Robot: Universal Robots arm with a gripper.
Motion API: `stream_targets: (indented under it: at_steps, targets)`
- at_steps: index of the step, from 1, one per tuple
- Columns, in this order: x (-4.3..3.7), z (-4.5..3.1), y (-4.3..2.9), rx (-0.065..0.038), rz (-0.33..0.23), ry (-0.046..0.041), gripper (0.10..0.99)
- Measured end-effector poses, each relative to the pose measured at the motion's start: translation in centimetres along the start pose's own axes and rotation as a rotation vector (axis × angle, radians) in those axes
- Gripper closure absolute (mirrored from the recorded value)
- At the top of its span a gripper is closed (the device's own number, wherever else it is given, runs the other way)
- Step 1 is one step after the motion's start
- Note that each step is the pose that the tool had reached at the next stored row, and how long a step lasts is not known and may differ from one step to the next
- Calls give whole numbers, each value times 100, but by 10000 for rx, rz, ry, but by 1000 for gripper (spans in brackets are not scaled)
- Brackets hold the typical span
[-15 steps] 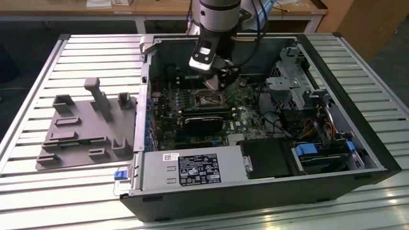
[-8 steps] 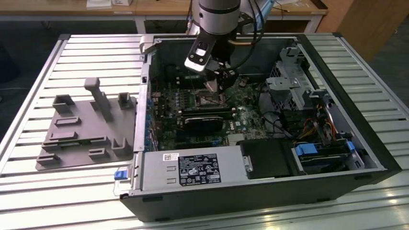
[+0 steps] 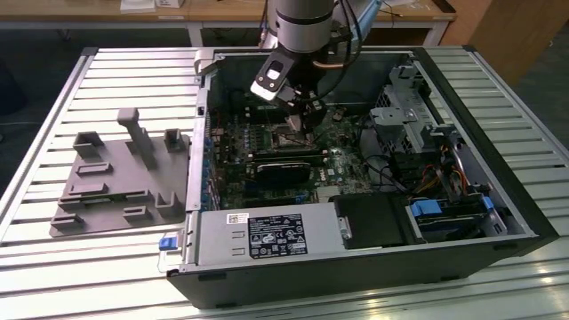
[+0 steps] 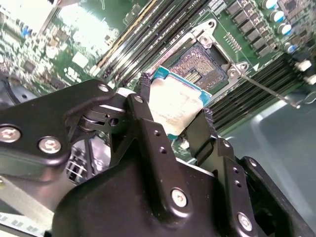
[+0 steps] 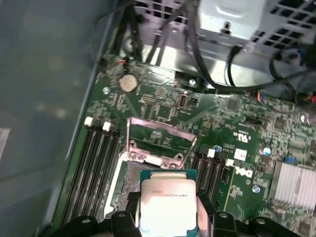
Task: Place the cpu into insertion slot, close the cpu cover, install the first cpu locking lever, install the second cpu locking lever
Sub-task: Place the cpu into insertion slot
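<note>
Closest in, my hand [image 4: 175, 98] is clamped on the cpu [image 5: 168, 203] by two opposite edges, so the chip sits level with its underside untouched. It hangs close over the insertion slot [image 4: 198, 64], not yet seated. The cpu cover [image 5: 154, 158] stands swung up, which leaves the way in free.

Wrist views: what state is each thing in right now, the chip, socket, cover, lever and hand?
cpu, gripped at two opposite edges, not seated.
insertion slot, empty, contacts exposed.
cpu cover, swung up, open.
locking lever, unlatched, sticking out to one side of the slot.
hand, shut on the cpu.
</note>
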State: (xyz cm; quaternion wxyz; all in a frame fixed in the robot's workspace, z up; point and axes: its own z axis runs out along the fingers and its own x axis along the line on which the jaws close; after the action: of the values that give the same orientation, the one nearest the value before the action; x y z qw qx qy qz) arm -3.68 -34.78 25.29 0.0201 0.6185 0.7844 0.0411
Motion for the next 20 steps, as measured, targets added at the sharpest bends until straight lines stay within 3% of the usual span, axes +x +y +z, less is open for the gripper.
stream_targets:
  at_steps: [7,17,20]
  targets:
    - [-1,54,-5,-24,1230,-110,549]
    - [51,110,-4,-35,1914,-189,549]
    - [109,127,6,-19,1910,-293,549]
